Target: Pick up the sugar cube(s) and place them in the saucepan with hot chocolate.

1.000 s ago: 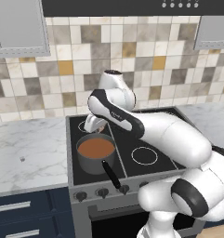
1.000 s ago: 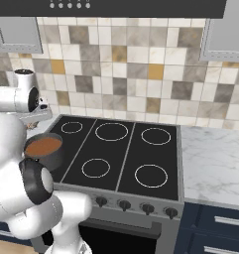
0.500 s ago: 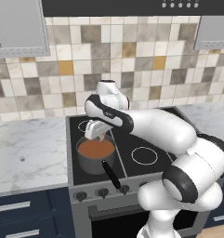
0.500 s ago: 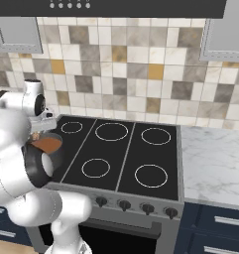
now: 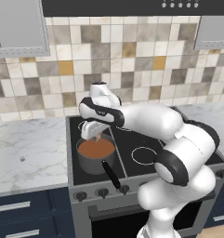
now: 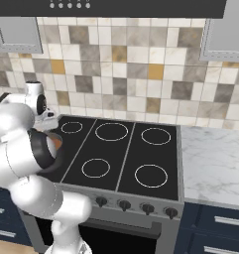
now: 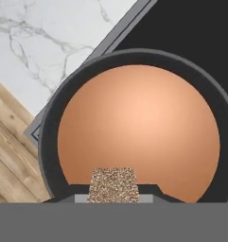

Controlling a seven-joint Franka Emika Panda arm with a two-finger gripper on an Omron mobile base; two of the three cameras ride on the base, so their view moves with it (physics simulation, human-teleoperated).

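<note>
Gripper: the gripper (image 5: 95,137) is held just above the saucepan with hot chocolate (image 5: 95,154), over its rear part; its jaws are closed on a speckled sugar cube (image 7: 113,185), seen from the hand camera between the fingertips.
Sugar cube: orange-brown and speckled, gripped above the reddish-brown liquid; whether it touches the liquid cannot be told.
Saucepan: a round dark grey pot (image 7: 49,142) is set on the front left burner of the stove (image 5: 146,144), its long black handle (image 5: 110,174) pointed toward the front edge, over the knobs.
Stove: a black glass cooktop (image 6: 121,154) marked with white burner rings is seen, with a row of dark knobs (image 6: 123,204) on the grey front panel below.
Counter: white marble worktops lie on both sides of the stove, one to its left (image 5: 25,153) and one to its right (image 6: 215,163); a tiny pale speck (image 5: 22,159) is seen on the left one, too small to identify.
Wall: a backsplash (image 5: 132,60) of beige, grey, brown and ochre square tiles is seen behind the stove.
Cabinets: grey upper cabinets (image 5: 18,28) flank a dark range hood (image 6: 136,7); navy drawers (image 5: 25,211) with pale bar handles are fitted under the counters.
Floor: light wood planks (image 7: 6,156) are seen beside the stove's edge in the hand view.
</note>
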